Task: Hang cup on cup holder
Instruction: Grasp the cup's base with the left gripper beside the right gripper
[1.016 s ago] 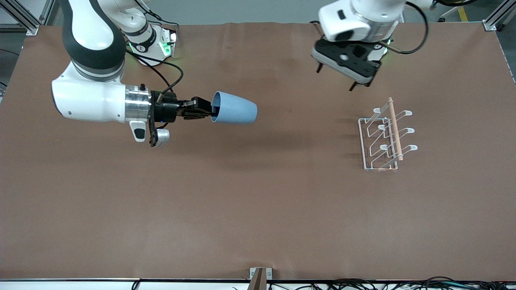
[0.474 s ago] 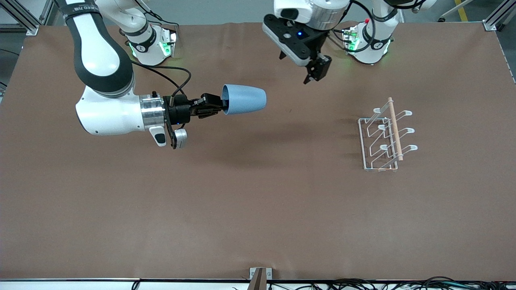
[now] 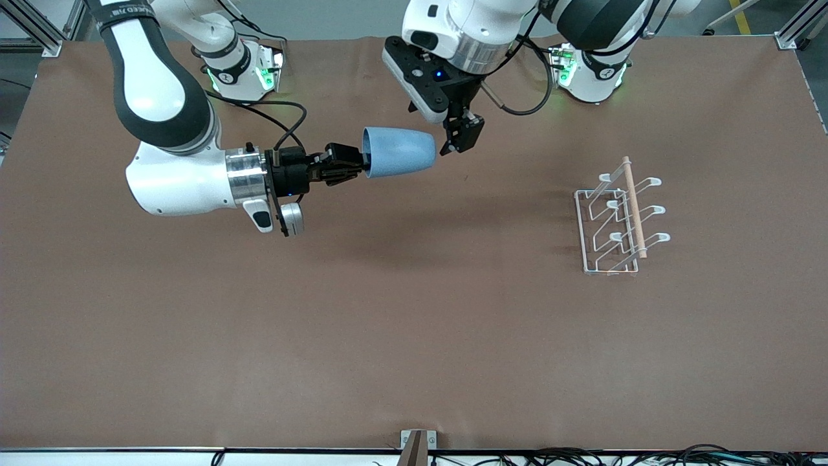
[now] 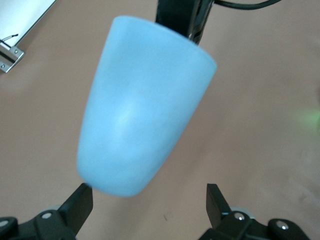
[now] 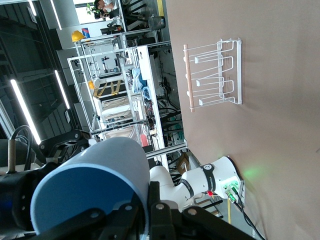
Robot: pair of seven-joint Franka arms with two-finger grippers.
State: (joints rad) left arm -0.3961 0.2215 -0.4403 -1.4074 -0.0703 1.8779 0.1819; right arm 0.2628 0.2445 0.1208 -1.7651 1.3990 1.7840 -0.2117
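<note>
Right gripper (image 3: 352,169) jaws pinch the rim of the matte light-blue tapered cup (image 3: 398,153), sideways above the brown surface (image 3: 414,323). Left gripper (image 3: 458,134), jaws wide, empty, at its base. White wire cup holder (image 3: 614,223) well apart.

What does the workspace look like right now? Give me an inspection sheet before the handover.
Surface: brown table, flat.
Cup: light blue, held sideways in the air by its rim, base toward the left hand.
Cup holder: white wire rack with wooden rod, at the left arm's end, prongs bare.
Clutter: nothing seen.
Right hand: shut on the cup.
Left hand: open, at the cup's base, not gripping.
Cables: black leads along both arms.
Surroundings: shelving and lab equipment past the table.
</note>
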